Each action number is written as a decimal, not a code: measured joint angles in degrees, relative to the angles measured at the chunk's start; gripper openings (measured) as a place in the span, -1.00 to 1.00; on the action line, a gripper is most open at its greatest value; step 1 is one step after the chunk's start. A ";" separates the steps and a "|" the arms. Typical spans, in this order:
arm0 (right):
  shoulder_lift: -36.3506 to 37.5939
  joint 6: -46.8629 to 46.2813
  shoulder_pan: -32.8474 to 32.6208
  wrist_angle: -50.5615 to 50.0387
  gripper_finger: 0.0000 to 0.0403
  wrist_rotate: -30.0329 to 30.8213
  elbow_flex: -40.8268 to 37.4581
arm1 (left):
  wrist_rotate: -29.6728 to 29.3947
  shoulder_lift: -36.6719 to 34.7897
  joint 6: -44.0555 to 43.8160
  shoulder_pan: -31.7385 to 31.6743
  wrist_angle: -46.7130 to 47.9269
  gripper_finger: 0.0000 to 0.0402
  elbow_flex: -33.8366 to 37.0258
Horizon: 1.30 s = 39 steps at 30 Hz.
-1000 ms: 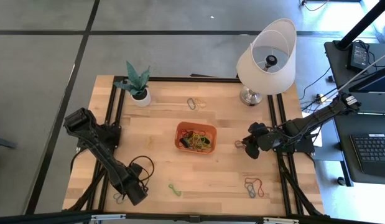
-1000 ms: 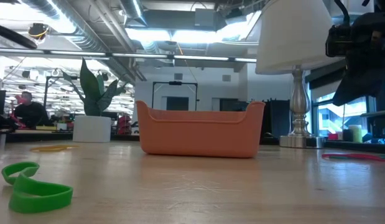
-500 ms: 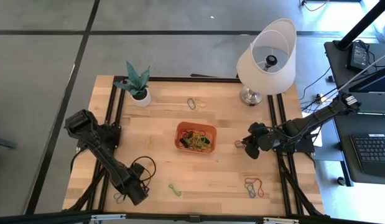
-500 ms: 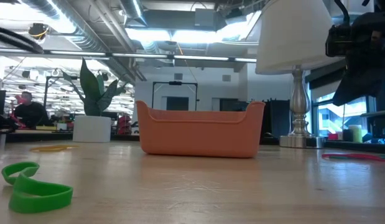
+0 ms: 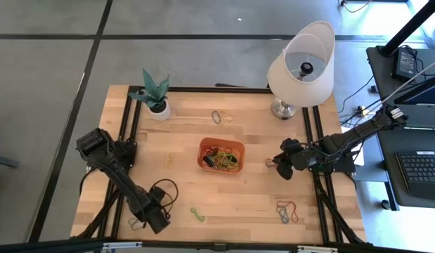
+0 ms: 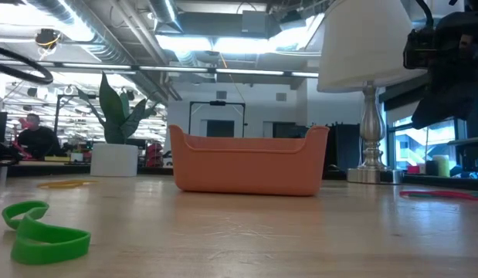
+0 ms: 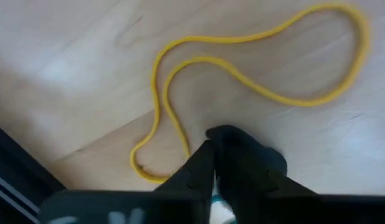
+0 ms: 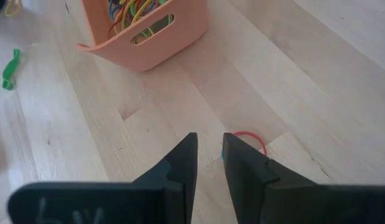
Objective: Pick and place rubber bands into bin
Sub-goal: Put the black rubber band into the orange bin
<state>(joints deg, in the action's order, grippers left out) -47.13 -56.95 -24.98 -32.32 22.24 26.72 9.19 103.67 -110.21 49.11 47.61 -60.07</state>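
From above, the bin (image 5: 221, 155) sits mid-counter (image 5: 245, 200) with rubber bands (image 5: 222, 159) piled inside. The left wrist view shows the left gripper (image 7: 214, 146) pinched closed beside a yellow band (image 7: 254, 81). The right wrist view shows the right gripper (image 8: 209, 146) barely parted over a red band (image 8: 249, 137), near the bin.

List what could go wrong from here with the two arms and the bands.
1. The left gripper has its fingers together at the edge of a thin yellow band lying flat on the table; the pinch may slip off.
2. The right gripper, narrowly open, sits over a red band half hidden by its fingers; it could close beside it.
3. The bin already holds a pile; a dropped band might bounce out.
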 joint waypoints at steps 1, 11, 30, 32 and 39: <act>0.00 0.00 0.01 0.00 -0.60 0.00 0.00 | -0.11 -0.24 0.00 -0.26 0.58 -0.89 -0.43; 0.00 0.08 0.01 0.53 -0.60 0.00 0.00 | -8.56 -9.31 0.02 -2.75 4.90 -0.98 -3.53; 0.00 -2.90 0.01 5.57 -0.60 0.24 0.00 | -20.72 -20.29 73.52 -36.97 -11.42 -0.98 -3.81; 0.00 -4.25 0.00 5.57 -0.60 1.16 0.00 | -18.14 -17.72 82.13 -41.30 -14.05 -0.98 -5.59; 0.00 -7.47 0.01 5.64 -0.60 1.42 0.00 | -12.36 -1.75 105.30 -49.76 -14.41 -0.98 -21.76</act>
<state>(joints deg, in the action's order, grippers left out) -47.13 -64.42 -24.97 -26.68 23.66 26.72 -3.17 101.92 -4.92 -0.65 33.20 -81.83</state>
